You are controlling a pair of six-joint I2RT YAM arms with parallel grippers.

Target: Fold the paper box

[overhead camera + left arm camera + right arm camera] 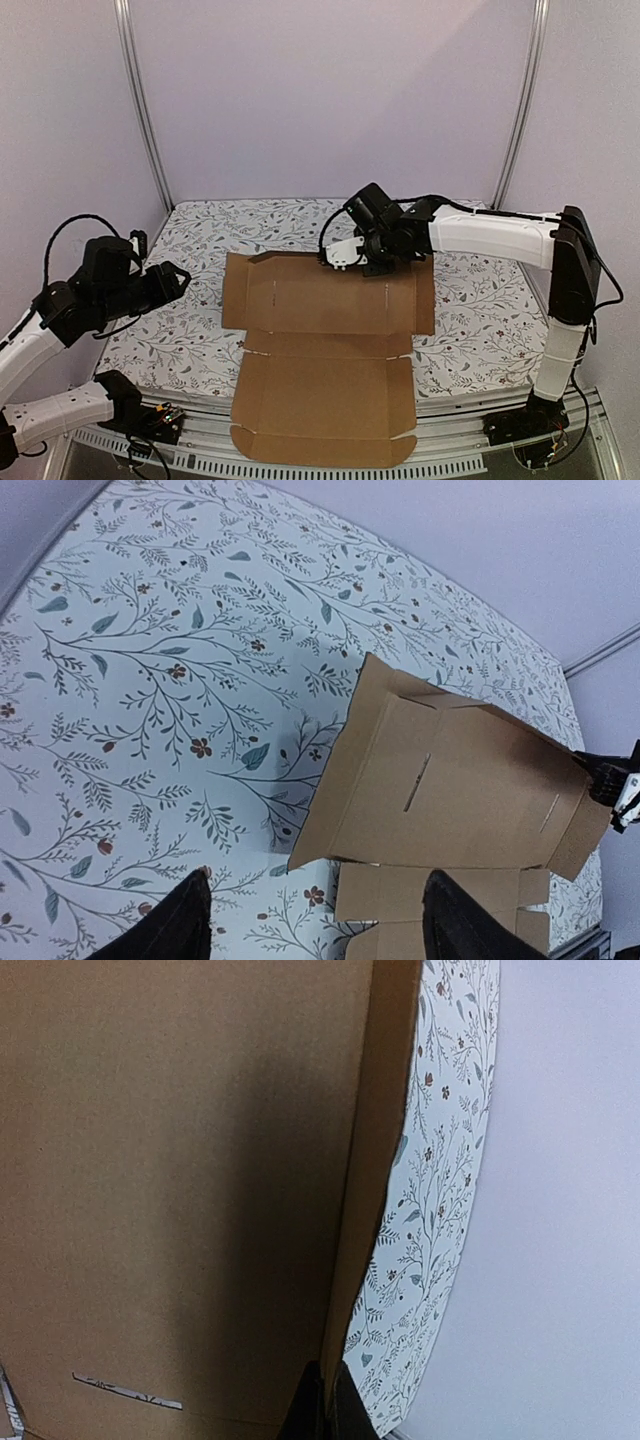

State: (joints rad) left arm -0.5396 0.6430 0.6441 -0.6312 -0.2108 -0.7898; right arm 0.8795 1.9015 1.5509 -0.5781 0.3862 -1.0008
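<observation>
Sitting at the far edge of the paper box [320, 340], the right gripper [340, 256] has jaws closed tight; left of the box, the left gripper [178, 280] holds jaws wide, empty.

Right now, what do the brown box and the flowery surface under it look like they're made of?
The paper box looks like brown cardboard, matte and unprinted, with cut slots and crease lines. The table cover seems a matte printed fabric or soft sheet, given its leaf-and-flower pattern; which one I cannot tell.
</observation>
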